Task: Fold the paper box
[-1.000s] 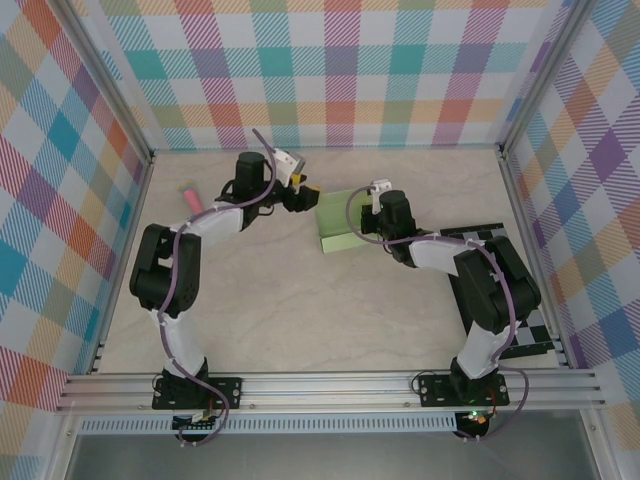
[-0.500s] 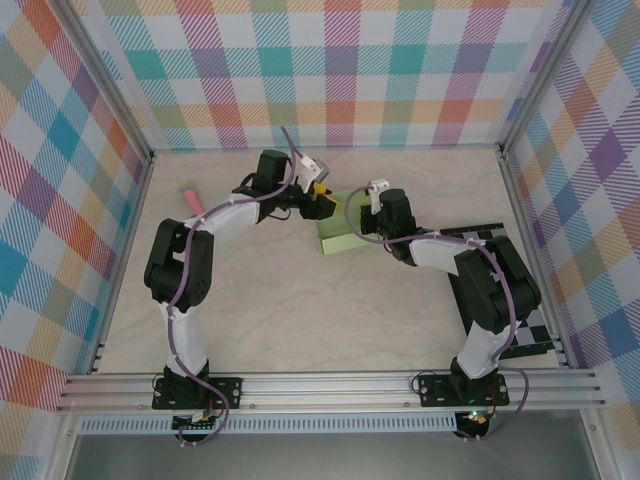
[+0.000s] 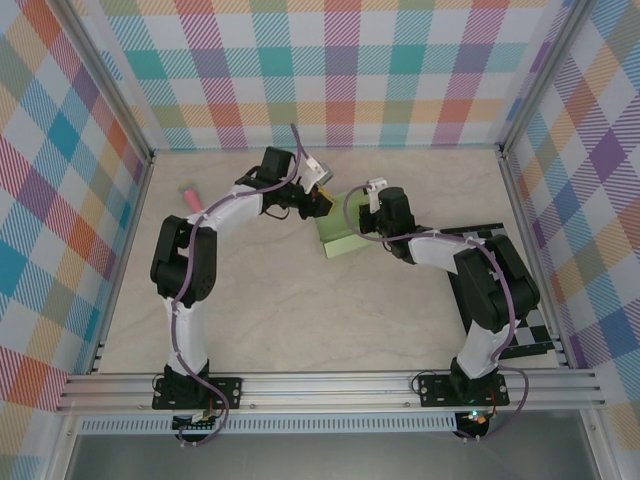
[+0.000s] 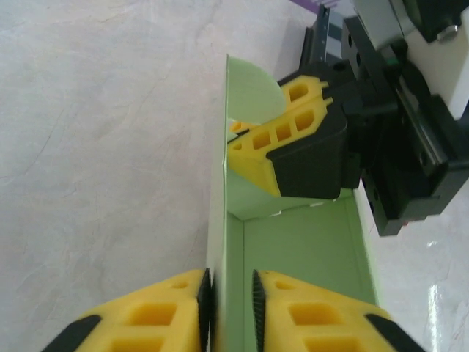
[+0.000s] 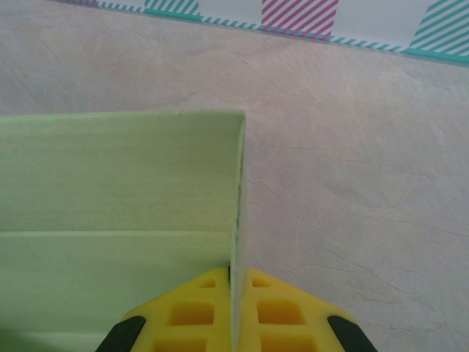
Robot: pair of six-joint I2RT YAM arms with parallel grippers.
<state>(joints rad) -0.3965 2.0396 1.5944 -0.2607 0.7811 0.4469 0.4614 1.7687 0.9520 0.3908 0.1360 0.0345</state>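
Note:
The paper box [image 3: 338,240] is a pale green open tray standing on the table, right of the middle at the back. My left gripper [image 3: 318,207] reaches it from the left. In the left wrist view its jaws [image 4: 232,282] straddle the box's left wall [image 4: 218,183], open by a narrow gap: one pad is against the wall's outside, the other just off the inside. My right gripper [image 3: 362,228] is shut on the opposite wall, whose thin edge [image 5: 238,191] runs between its yellow fingertips [image 5: 237,273]. That gripper [image 4: 286,132] also shows across the box's green inside [image 4: 293,257].
A small pink-and-blue stick [image 3: 190,197] lies at the back left. A black-and-white checkered board [image 3: 500,232] lies under the right arm, along the right side. Plaid walls and metal rails enclose the table, and the front middle is bare marble-look table top.
My left gripper moved right to the box and its jaws narrowed around the box's left wall. The right gripper kept its hold and has not moved.

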